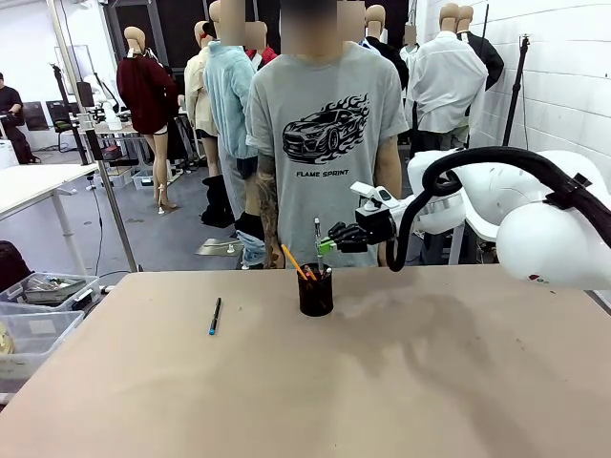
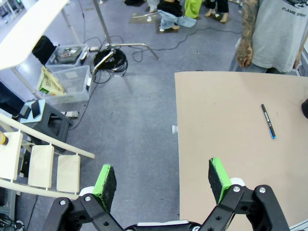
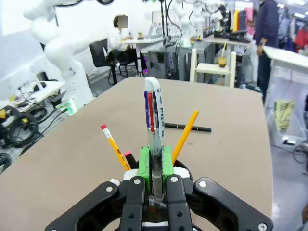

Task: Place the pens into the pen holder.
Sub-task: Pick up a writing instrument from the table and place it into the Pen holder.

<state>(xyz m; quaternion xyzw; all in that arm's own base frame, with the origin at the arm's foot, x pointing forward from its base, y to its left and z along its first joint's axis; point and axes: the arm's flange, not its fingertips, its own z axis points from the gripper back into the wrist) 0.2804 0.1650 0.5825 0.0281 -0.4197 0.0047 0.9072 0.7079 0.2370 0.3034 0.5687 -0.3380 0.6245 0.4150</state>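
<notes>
My right arm [image 1: 544, 239] reaches in from the right over the tan surface [image 1: 430, 382] toward its far middle, where the black pen holder [image 1: 315, 294] stands. The right end effector [image 1: 327, 244] hangs just above the holder's mouth, clamped on the white-silver pen [image 3: 152, 108]. It holds the pen upright, I judge so that it can drop straight in.

The left end effector [image 2: 161, 179] is spread wide and holds nothing. It hovers off the surface's left edge, probably to stay clear.

An orange pencil [image 3: 185, 134] and a second with a red eraser [image 3: 114, 147] already lean in the holder. The dark pen with the blue end [image 1: 215, 316] lies flat on the surface, left of the holder and well apart from it, not yet collected.
</notes>
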